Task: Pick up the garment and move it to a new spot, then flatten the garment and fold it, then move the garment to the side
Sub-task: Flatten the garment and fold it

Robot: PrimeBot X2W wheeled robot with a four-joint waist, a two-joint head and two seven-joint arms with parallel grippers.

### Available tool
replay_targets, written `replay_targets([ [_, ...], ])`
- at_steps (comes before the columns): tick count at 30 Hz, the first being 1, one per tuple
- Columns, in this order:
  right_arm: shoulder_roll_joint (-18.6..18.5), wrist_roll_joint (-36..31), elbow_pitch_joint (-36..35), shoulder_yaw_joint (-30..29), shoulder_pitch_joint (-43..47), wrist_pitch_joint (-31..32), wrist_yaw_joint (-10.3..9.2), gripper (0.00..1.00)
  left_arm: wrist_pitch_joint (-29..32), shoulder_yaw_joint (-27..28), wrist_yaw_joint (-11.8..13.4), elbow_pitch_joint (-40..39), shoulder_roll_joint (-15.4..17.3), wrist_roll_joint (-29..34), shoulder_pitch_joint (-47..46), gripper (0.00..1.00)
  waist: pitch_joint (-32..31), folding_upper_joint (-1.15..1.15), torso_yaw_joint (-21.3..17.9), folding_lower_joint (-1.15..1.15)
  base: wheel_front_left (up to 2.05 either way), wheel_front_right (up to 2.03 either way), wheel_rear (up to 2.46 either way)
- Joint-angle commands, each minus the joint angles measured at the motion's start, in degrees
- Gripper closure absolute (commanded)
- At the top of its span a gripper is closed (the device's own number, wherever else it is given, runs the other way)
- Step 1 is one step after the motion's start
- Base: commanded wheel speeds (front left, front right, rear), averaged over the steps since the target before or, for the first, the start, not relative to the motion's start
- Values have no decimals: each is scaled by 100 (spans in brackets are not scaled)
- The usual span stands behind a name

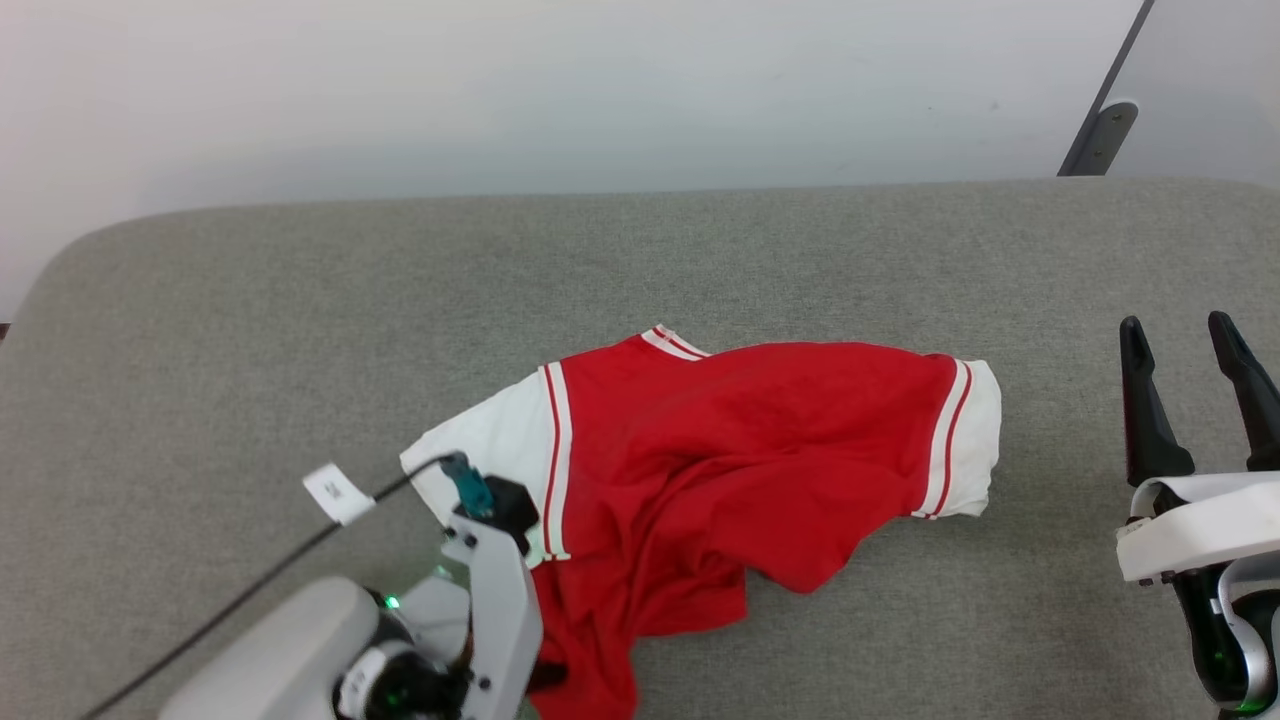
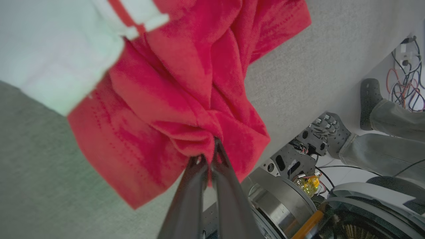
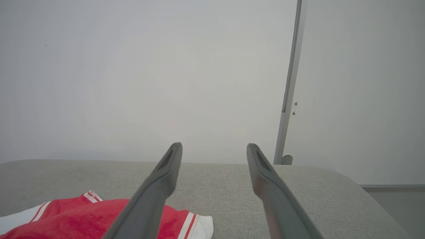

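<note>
step in hand: pick-up and move. the garment lies crumpled on the grey surface, toward its front edge, one white sleeve at each end. the left gripper is clamped on a bunched fold of red cloth at the near end. the right gripper stands spread wide, holding nothing, apart from the right-hand sleeve. next move, by judgement: let go of the red cloth and shift the left gripper to the left white sleeve. a single pinch point may let the rest drag.
</note>
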Motion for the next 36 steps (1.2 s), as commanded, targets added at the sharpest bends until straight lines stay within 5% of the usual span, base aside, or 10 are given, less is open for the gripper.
replay_targets([
  [1,10,10,-36,-21,73,9,-8,0,-27,-15,76,-104,2,2,138,100,3,0,-7,0,0,0,0],
  [6,48,2,-50,-41,94,10,-8,0,-194,-122,203,-381,47,170,380,100,31,0,-25,0,0,0,0],
  [7,54,-1,-49,-40,96,12,-8,0,-268,-115,208,-428,56,230,389,85,35,0,-27,0,0,0,0],
  [8,60,-3,-48,-37,95,14,-8,0,-332,-101,226,-446,61,252,407,27,36,0,-30,0,0,0,0],
  [9,63,1,-46,-35,93,12,-8,0,-379,-96,218,-468,84,276,427,6,34,0,-33,0,0,0,0],
  [10,59,-2,-44,-32,92,10,-8,0,-406,-86,200,-491,124,306,433,2,31,0,-34,0,0,0,0],
  [26,15,-31,-6,-21,193,-65,-8,0,-579,558,505,-988,857,281,106,0,-200,0,36,0,0,0,0],
  [36,2,-41,57,130,-24,-142,-8,0,-1203,902,390,-129,915,669,-529,0,-105,0,-77,0,0,0,0],
])
